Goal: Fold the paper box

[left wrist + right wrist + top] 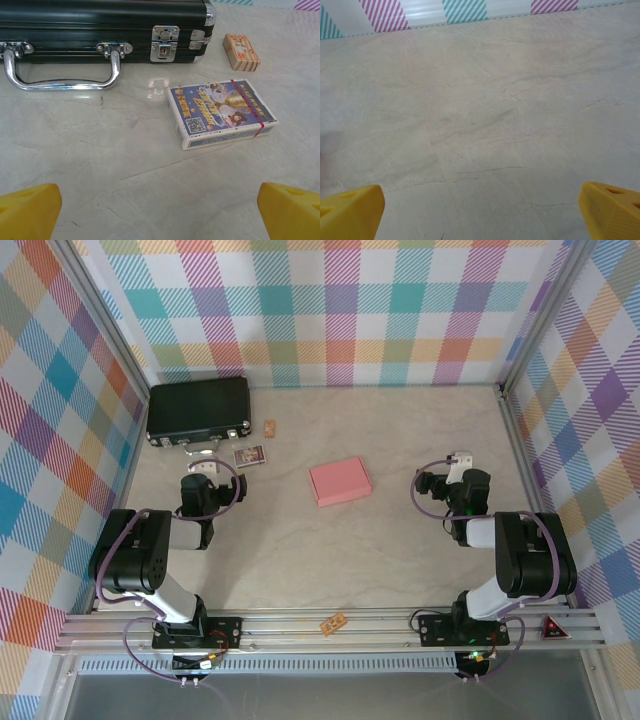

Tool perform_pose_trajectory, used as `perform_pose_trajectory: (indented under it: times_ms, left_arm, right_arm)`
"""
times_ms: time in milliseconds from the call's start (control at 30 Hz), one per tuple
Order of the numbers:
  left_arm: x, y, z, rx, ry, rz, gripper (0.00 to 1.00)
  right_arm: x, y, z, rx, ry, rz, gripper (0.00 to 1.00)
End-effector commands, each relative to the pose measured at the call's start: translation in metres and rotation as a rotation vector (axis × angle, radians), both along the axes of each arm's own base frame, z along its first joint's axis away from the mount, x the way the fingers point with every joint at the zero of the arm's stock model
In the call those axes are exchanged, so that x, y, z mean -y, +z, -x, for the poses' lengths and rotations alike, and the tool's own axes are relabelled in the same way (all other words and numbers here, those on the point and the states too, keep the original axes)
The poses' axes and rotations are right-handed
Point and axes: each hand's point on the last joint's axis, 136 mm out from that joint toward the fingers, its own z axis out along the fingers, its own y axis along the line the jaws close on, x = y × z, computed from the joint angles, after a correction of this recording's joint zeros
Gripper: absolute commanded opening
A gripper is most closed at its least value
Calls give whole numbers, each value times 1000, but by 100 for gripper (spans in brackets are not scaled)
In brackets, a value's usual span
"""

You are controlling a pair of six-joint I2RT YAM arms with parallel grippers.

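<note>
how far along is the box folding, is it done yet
Done: the paper box lies mid-table as a closed flat rectangle, no loose flaps showing from above. In hand: nothing; the left hand is open near the black case and card pack, the right hand open over bare table. Left: apparently nothing, though the tucks can't be checked from here.

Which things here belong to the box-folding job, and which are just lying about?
Job:
- pink box

Lying about:
- black case
- card pack
- small wooden block
</note>
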Motion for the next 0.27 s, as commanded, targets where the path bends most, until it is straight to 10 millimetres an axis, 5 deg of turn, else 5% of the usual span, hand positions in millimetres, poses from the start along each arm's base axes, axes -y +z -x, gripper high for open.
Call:
perform_pose_trajectory:
  times_ms: [0,233]
  left_arm:
    - [5,10,-7,37,-25,-9,100]
    - [5,11,-7,40,-23,-8,100]
  right_arm:
    - [-2,4,-5,11,9,10,99]
    - [-2,4,-5,12,8,10,99]
